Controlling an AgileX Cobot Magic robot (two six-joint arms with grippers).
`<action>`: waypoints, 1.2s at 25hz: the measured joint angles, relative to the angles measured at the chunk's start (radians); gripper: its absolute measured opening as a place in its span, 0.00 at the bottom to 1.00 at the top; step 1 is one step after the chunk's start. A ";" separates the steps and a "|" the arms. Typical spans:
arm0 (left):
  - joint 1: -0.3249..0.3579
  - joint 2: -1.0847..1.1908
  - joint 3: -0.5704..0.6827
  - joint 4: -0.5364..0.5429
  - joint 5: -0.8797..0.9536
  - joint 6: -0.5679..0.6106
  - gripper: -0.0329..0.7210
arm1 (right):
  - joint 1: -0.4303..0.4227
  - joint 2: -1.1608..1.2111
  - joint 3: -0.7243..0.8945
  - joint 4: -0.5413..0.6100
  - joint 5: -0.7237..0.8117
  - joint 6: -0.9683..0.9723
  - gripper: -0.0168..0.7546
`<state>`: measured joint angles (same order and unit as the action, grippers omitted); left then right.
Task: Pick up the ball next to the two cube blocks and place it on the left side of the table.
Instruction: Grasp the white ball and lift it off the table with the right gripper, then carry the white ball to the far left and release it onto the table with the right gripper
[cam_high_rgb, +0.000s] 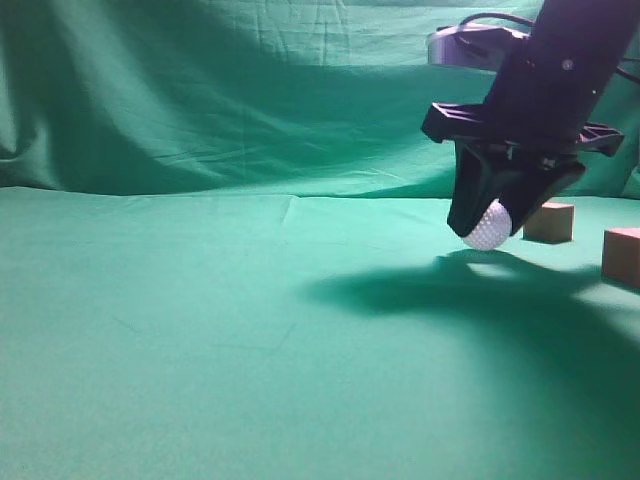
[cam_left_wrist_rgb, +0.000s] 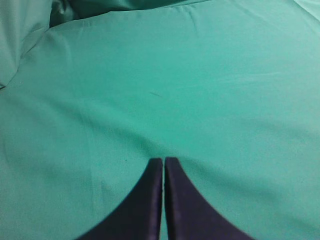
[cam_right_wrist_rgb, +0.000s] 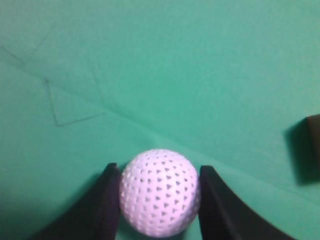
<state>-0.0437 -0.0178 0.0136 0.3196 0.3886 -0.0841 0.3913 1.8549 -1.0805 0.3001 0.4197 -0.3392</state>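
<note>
Your right end effector (cam_right_wrist_rgb: 159, 192) is clamped on the small white dimpled golf ball (cam_right_wrist_rgb: 159, 191), one black finger pressed against each side of it. In the exterior view the ball (cam_high_rgb: 488, 226) sits at the very tips, apparently just clear of the bench, with its lower half exposed below the fingers. That is your main risk, as I judge it: the hold is two narrow contacts on a hard, round, slick surface, low on the fingertips. A quick swing or a jolt could let it roll out, and it would travel far on this cloth.

Just behind and to the right of the end effector stand the two small reddish-brown cube blocks (cam_high_rgb: 548, 221), the nearer one cut by the frame edge (cam_high_rgb: 622, 256). You would do well to lift before sweeping, or the arm might clip one.

Your left end effector (cam_left_wrist_rgb: 163, 167) hangs idle over bare cloth with its fingers pressed together, holding nothing.

The broad bench covered in wrinkled green cloth (cam_high_rgb: 200, 330) lies open toward the left. Watch the creases there: release the ball from any height, and I would expect it to bounce or roll off its spot.
</note>
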 joint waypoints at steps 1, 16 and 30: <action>0.000 0.000 0.000 0.000 0.000 0.000 0.04 | 0.000 0.000 -0.020 0.002 0.024 0.000 0.43; 0.000 0.000 0.000 0.000 0.000 0.000 0.04 | 0.368 0.249 -0.736 0.148 0.182 -0.055 0.43; 0.000 0.000 0.000 0.000 0.000 0.000 0.04 | 0.557 0.687 -1.051 0.188 -0.130 -0.071 0.43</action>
<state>-0.0437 -0.0178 0.0136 0.3196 0.3886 -0.0841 0.9479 2.5415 -2.1320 0.4877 0.2895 -0.4099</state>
